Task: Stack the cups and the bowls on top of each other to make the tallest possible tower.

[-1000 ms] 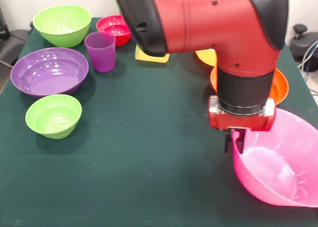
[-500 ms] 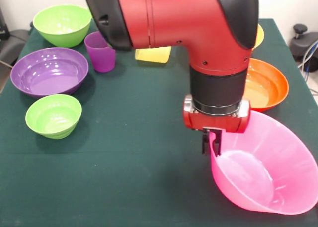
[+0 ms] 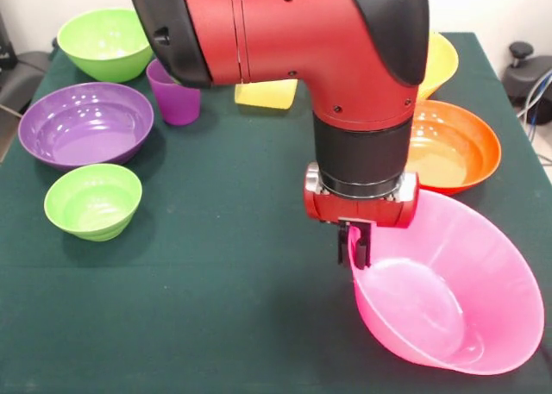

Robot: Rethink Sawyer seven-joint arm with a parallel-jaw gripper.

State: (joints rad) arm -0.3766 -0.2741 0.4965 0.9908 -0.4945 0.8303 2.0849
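Moved left: tool [image 3: 354, 246] gripping pink bowl [image 3: 448, 299] | dark green tablecloth [image 3: 233, 265]

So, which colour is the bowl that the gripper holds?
Pink bowl; gripper grips its rim, front view.

A robotics lab: a red and black industrial arm [image 3: 345, 58] fills the upper centre of the frame above a table [image 3: 216, 308] covered in dark green cloth, with a plain pale wall behind and cabled black equipment [image 3: 526, 75] at the right edge.
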